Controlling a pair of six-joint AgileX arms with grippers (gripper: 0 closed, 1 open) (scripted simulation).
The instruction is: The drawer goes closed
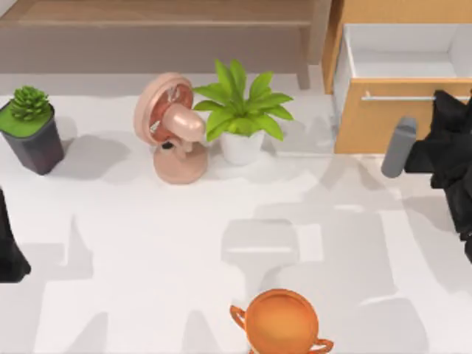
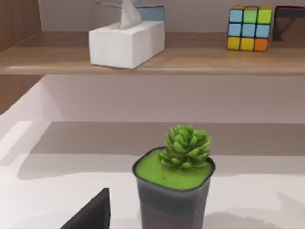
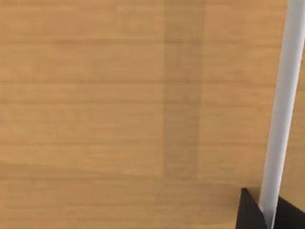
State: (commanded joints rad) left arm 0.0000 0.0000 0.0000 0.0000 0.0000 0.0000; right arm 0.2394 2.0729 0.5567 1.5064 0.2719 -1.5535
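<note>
The drawer (image 1: 383,118): pulled out of its wooden cabinet (image 1: 398,11) at the far right of the surface (image 1: 184,251). Front panel light orange-brown wood; inner walls white. Thin silver bar handle (image 1: 398,96) runs horizontally across the upper part of the panel.

Right end effector (image 1: 447,110): black, at the right edge of the top view, right up against the drawer front at the handle's right end. In the right wrist view two dark fingertips (image 3: 250,212) sit either side of the handle bar (image 3: 281,114), with the wood panel (image 3: 119,105) close behind. Whether they are clamped on the bar or merely flanking it cannot be told.

Left arm (image 1: 9,243): parked at the left edge of the surface; state of its end effector cannot be told.

Other items on the surface:
- Succulent in a dark pot (image 1: 31,127), far left.
- Pink desk fan (image 1: 173,129), centre back.
- Leafy plant in a white pot (image 1: 241,110), just beside the fan on its right.
- Orange two-handled pot (image 1: 282,322), near edge, centre.

On the shelf (image 2: 190,59) behind the surface, in the left wrist view: white tissue box (image 2: 126,40); colour cube puzzle (image 2: 249,27).
</note>
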